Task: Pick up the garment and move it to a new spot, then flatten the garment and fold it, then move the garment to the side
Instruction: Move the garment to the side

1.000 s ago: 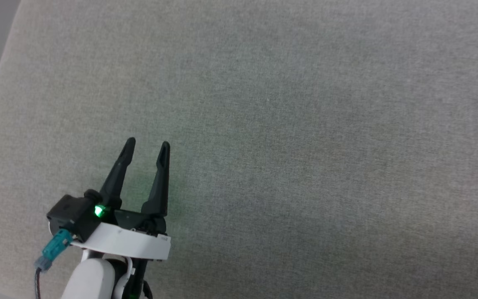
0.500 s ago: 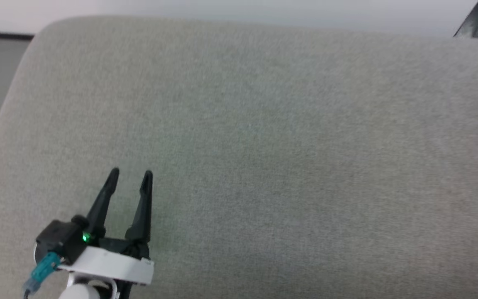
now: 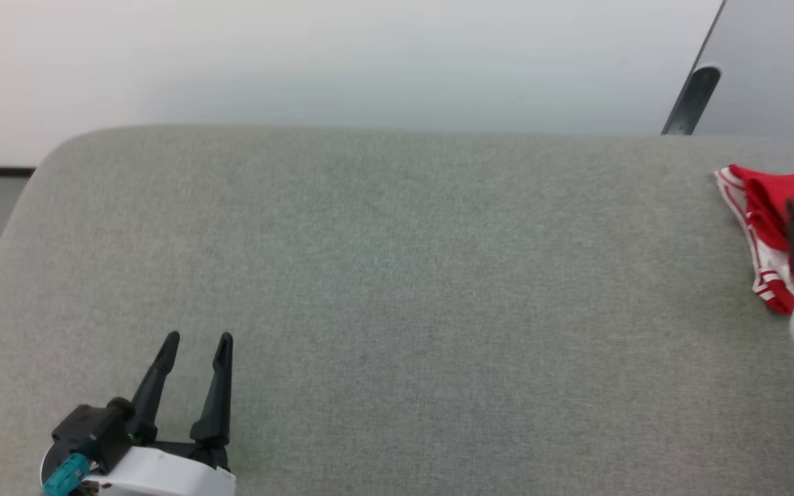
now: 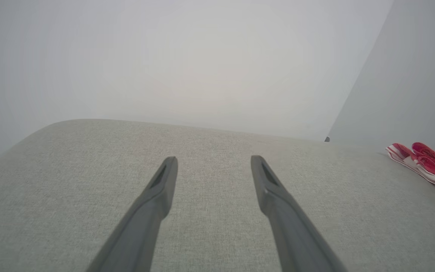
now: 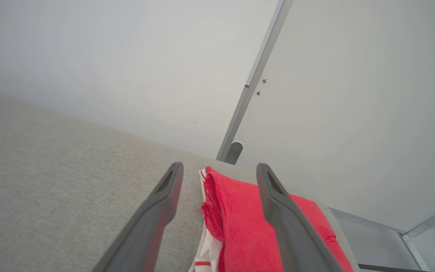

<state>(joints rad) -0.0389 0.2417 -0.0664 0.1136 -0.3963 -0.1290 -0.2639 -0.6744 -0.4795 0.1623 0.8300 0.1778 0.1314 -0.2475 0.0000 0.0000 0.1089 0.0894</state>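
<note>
At the right edge of the frame the shirt [image 3: 769, 196] is showing bright red, with red-and-white striped trim running along its left border. The cushion [image 3: 397, 275] is looking a plain grey-green weave. At the lower left the left gripper [image 3: 198, 337] is showing black fingers [image 3: 219, 386], a white cuff [image 3: 163, 477] and a teal plug [image 3: 65, 475]. The wall [image 3: 300, 62] above is reading off-white.
</note>
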